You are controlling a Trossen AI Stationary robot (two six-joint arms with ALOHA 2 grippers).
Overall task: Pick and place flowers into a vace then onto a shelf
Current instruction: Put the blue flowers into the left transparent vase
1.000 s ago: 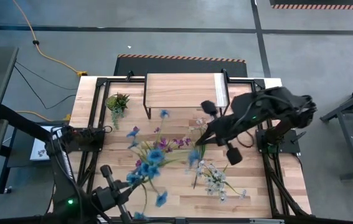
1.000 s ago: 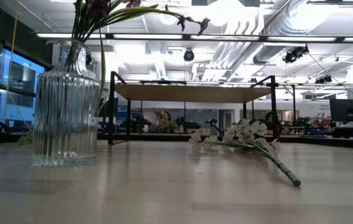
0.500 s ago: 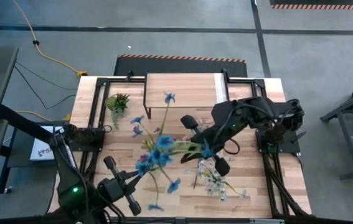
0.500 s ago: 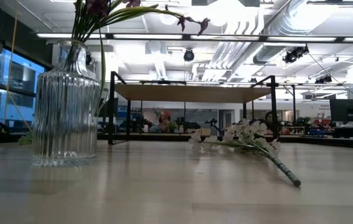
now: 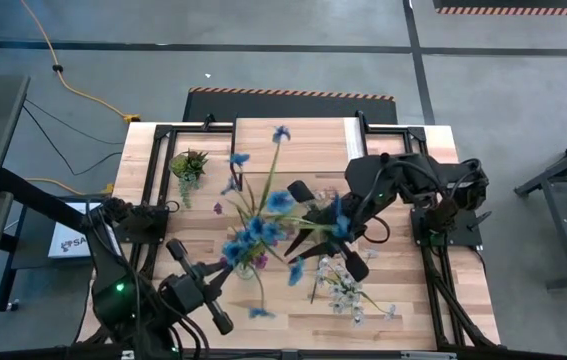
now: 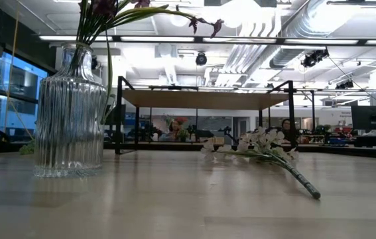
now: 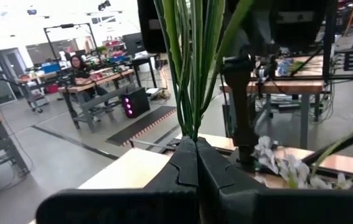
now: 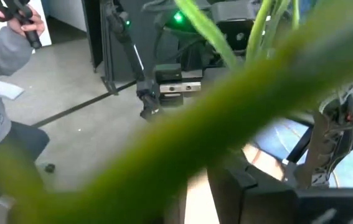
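The left gripper (image 7: 196, 163) is clamped on a bunch of green stems (image 7: 192, 68) — the blue flowers (image 5: 263, 225) fan out above mid-table in the high view. The right gripper (image 5: 325, 232) sits just beside that bunch; a stem (image 8: 226, 124) crosses its wrist view, and its fingers are opening.

The white spray (image 6: 260, 147) lies on the table well in front of the shelf (image 6: 204, 99). The vase (image 6: 68, 113) already holds purple flowers.

Risks, as I judge them: if the right gripper pulls away while snagged in blossoms, it could drag stems from the left's grip — or the spreading bunch could miss the vase's mouth and tip it.
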